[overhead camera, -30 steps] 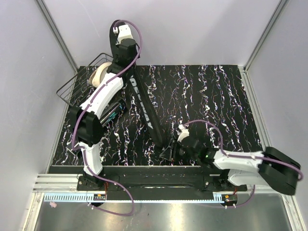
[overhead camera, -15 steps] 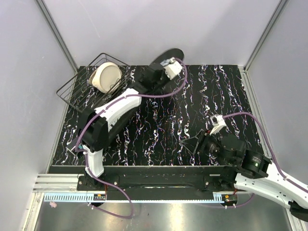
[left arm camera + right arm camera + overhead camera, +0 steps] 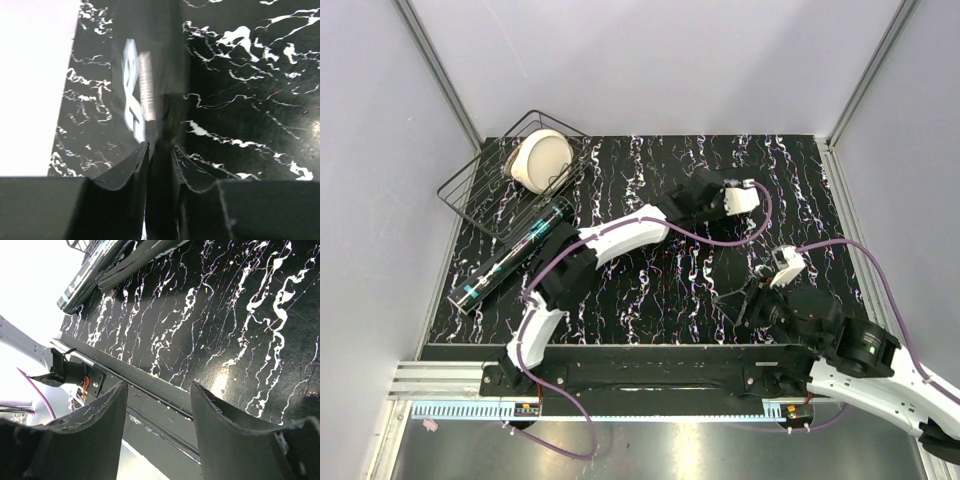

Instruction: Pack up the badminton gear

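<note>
Bag (image 3: 134, 95): lies on the table (image 3: 820, 190), white lettering up. Your left hand (image 3: 159, 150) is letting go of a fold of it. Tube (image 3: 510, 258): table's left side, just beside the basket (image 3: 470, 185). Your right hand (image 3: 157, 390): fingers spread, nothing between, over the near edge.

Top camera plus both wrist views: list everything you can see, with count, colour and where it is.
Table: one, black with white marbling, under everything.
Basket: one, black wire, far-left corner.
Bowl: one, cream, in the basket.
Tube: one, black with teal lettering, lying on the table's left side beside the basket.
Bag: one, black with white lettering, on the table.
Rackets, shuttlecocks: none visible.
Left fingers: two, black, letting go of a fold of the bag.
Right fingers: two, black, open and holding nothing, over the near-right table.
</note>
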{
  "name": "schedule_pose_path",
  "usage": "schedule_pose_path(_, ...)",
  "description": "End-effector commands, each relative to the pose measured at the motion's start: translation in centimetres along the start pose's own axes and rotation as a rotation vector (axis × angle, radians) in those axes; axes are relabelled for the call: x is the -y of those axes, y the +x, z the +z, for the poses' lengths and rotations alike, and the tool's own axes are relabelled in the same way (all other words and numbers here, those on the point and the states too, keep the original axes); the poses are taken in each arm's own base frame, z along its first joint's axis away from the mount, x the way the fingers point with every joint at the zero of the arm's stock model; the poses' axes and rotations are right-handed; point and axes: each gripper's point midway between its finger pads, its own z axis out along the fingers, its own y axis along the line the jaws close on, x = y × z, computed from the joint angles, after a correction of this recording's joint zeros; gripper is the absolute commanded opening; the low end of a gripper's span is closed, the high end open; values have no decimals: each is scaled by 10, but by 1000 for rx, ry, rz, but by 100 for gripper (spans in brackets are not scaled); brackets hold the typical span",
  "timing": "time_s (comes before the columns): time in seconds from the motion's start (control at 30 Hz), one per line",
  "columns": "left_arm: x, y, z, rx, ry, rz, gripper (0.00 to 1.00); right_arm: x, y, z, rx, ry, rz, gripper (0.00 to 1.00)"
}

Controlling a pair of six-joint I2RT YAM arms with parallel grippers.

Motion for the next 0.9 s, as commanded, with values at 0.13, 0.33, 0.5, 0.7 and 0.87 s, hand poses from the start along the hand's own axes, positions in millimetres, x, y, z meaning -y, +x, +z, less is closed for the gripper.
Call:
schedule_pose_path(0.13,-16,-35,-8,57,-21,-116,58,3,-28,-26,90,29,24,59)
schedule_pose_path(0.33,-40,-64,-78,132,-30,-367,67,16,-36,-32,118,112,44,61)
schedule_pose_path(0.5,-68,-81,-184,318,-6,-716,68,27,-61,-47,205,201,58,76)
schedule_pose_path(0.7,-111,-101,-348,734,-113,-765,74,11,-108,-82,341,146,-20,98)
schedule_pose_path(0.87,-119,-109,-493,992,-283,-660,84,-31,-164,-147,591,-124,-131,100)
